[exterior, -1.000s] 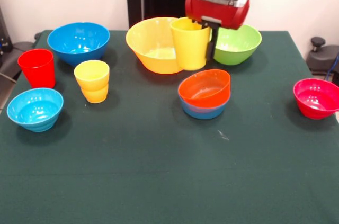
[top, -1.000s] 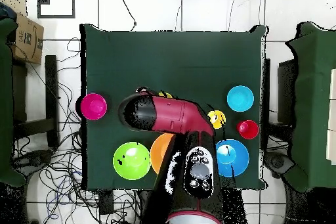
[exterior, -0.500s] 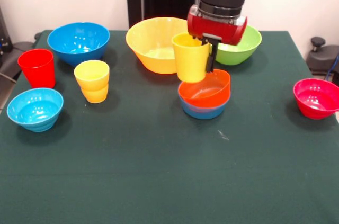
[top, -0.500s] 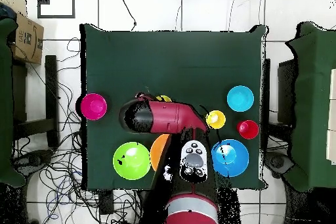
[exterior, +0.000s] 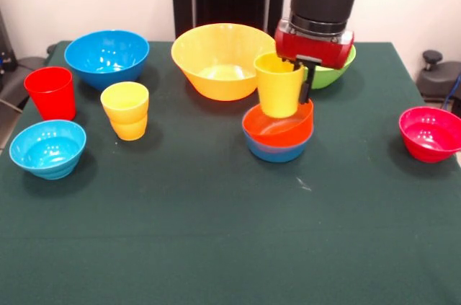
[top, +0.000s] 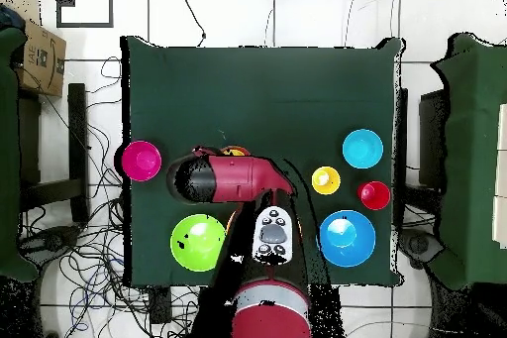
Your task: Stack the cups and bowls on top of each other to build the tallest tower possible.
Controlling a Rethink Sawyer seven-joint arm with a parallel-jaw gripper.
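Note:
My gripper (exterior: 298,86) is shut on the rim of a yellow cup (exterior: 279,87) and holds it upright over the orange-red bowl (exterior: 276,126). That bowl is nested in a small blue bowl (exterior: 276,152) at the table's middle. The cup's base is down at the bowl's mouth; I cannot tell whether they touch. In the overhead view the arm (top: 220,177) hides most of the cup and both bowls. Elsewhere stand the large yellow-orange bowl (exterior: 216,60), the lime green bowl (exterior: 336,68), the medium blue bowl (exterior: 106,56), the red cup (exterior: 51,92), two nested yellow cups (exterior: 125,110), the light-blue bowl (exterior: 47,148) and the crimson bowl (exterior: 430,133).
The lime green bowl stands right behind the gripper and the large yellow-orange bowl just to its left in the front view. The overhead view shows the crimson bowl (top: 142,160), the green bowl (top: 198,242), the yellow cups (top: 326,180) and the red cup (top: 374,195).
The gripper has carried the yellow cup from in front of the large yellow-orange bowl to the right in the front view, to over the orange-red bowl. Nothing else has moved.

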